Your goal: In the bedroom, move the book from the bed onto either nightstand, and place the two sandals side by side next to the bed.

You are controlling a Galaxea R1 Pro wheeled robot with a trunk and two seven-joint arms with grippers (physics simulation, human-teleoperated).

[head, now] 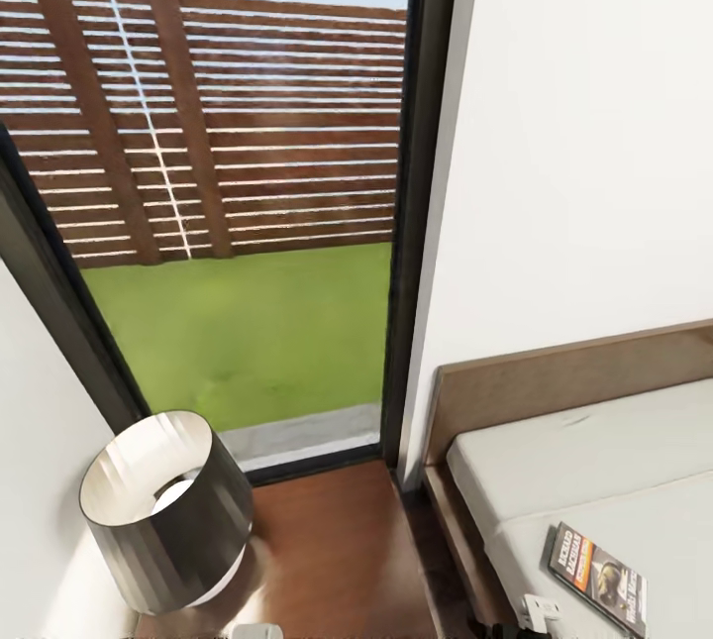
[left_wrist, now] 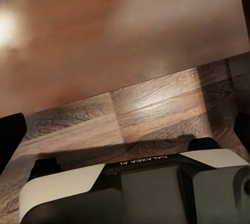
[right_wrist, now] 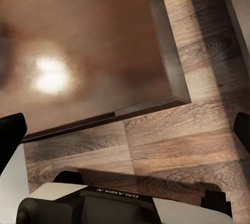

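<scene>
Lamp (head: pixel 163 510) on nightstand (head: pixel 337 560); book (head: pixel 597 578) on bed (head: pixel 594 461).

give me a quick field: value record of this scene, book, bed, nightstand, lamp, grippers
book: lying flat on the mattress, near the bed's edge
bed: pale mattress, brown headboard against the white wall
nightstand: glossy brown top
lamp: grey drum shade, beside the window
left gripper: open, empty, above plank floor
right gripper: open, empty, above floor by the nightstand corner

The bed (head: pixel 594 441) carries the book (head: pixel 597 578) flat on its mattress — the nightstand (head: pixel 337 560) holds a lamp (head: pixel 163 510).
</scene>
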